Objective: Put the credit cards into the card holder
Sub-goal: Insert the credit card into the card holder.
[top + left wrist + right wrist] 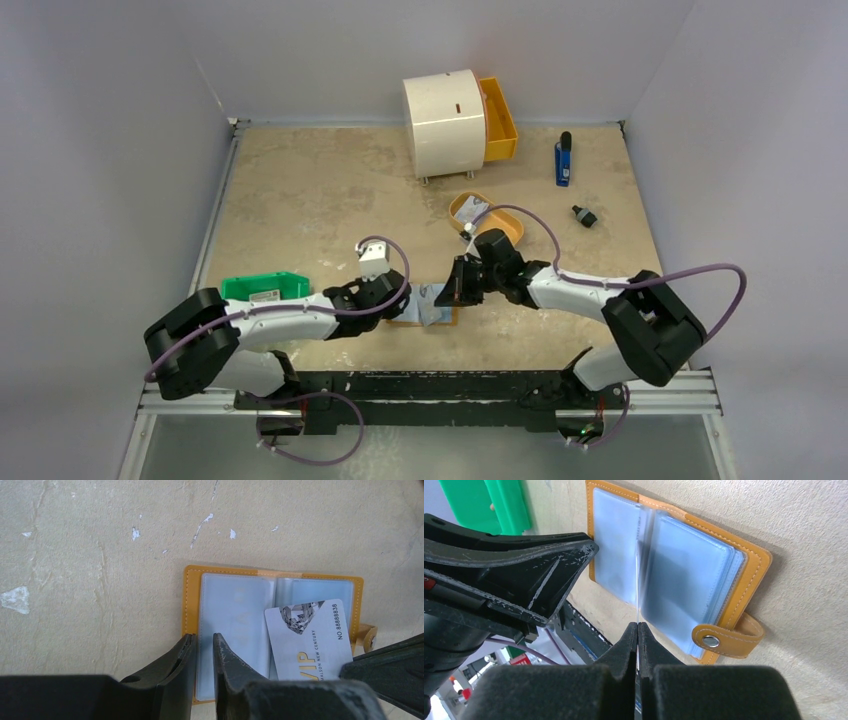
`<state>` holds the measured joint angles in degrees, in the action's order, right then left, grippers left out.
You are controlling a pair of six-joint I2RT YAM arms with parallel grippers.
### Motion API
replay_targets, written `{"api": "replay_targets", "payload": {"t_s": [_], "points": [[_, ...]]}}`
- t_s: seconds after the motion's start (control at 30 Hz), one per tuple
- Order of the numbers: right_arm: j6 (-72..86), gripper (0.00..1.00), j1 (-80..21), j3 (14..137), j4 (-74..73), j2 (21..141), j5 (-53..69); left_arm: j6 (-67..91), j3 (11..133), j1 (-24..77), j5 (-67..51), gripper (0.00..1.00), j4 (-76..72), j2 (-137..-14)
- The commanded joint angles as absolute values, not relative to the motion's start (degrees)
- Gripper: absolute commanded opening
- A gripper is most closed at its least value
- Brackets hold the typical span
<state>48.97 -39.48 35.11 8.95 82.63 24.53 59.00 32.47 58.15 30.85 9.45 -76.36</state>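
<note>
Card holder [235, 615] lay open, left gripper [202, 642] barely parted at its 7 o'clock edge, nothing gripped, right gripper [638, 630] clamped on credit card [310, 635] at 4 o'clock.

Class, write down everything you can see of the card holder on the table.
The card holder is tan stitched leather, lying open and flat on the table near the arms. Inside are clear plastic sleeves. A snap strap sticks out unfastened from one side. The left gripper has its fingertips at the left page. A white VIP card, pinched by the right gripper, reaches over the right page.
</note>
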Motion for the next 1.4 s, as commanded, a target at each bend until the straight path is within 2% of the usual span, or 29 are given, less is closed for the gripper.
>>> {"api": "replay_targets", "payload": {"t_s": [0.0, 0.73, 0.97, 1.37], "points": [[51.0, 0.0, -39.8, 35.4, 11.7, 83.6, 24.4, 59.8, 31.6, 58.2, 32.2, 0.18, 7.4, -74.8], [55.7, 0.0, -39.8, 35.2, 18.3, 89.9, 24.2, 60.5, 29.4, 58.2, 35.1, 0.18, 11.6, -71.6], [55.1, 0.0, -40.1, 35.7, 16.2, 89.5, 23.5, 60.7, 29.4, 58.2, 37.9, 0.17, 15.4, -69.6], [53.2, 0.0, -40.9, 37.4, 12.8, 91.0, 23.8, 59.1, 29.8, 58.2, 34.1, 0.12, 10.4, -75.4]]}}
